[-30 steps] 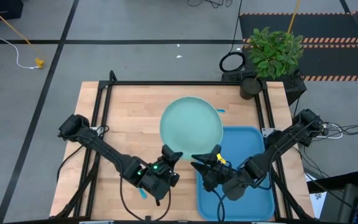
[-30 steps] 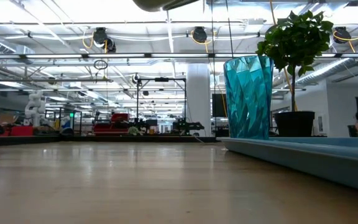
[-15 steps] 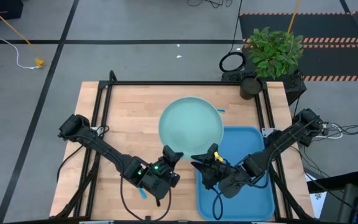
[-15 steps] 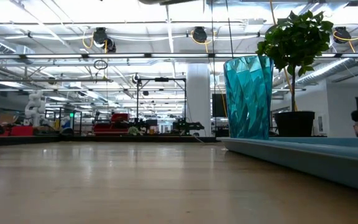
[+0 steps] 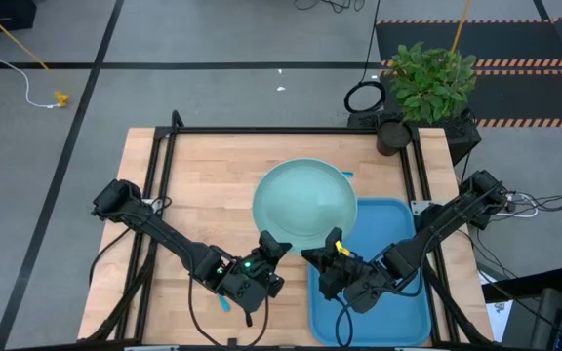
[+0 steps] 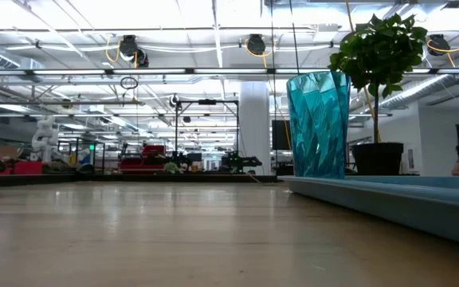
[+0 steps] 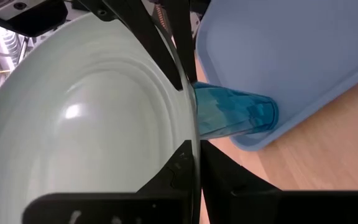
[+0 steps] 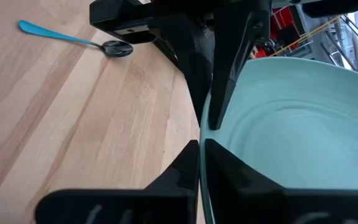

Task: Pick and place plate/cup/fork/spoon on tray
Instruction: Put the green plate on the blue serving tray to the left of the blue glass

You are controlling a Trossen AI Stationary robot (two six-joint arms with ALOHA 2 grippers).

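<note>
Both grippers, left (image 5: 269, 246) and right (image 5: 325, 244), pinch the near rim of the wide pale mint-green plate (image 5: 304, 202), overlapping the blue plastic tray's (image 5: 398, 219) far-left corner; next, carry it fully onto the tray

Looking out past my right claw (image 8: 199, 144), I see its two dark fingers (image 8: 180, 163) pinched on the near rim of the pale green plate (image 8: 291, 130), one on each face of the edge. The plate fills the space off to one side of the claw, tilted off the wooden table (image 8: 73, 118). Straight ahead, the other arm's claw (image 8: 213, 93) grips the same rim. Farther off on the bare wood lies the spoon (image 8: 73, 38), dark bowl and light blue handle.
</note>
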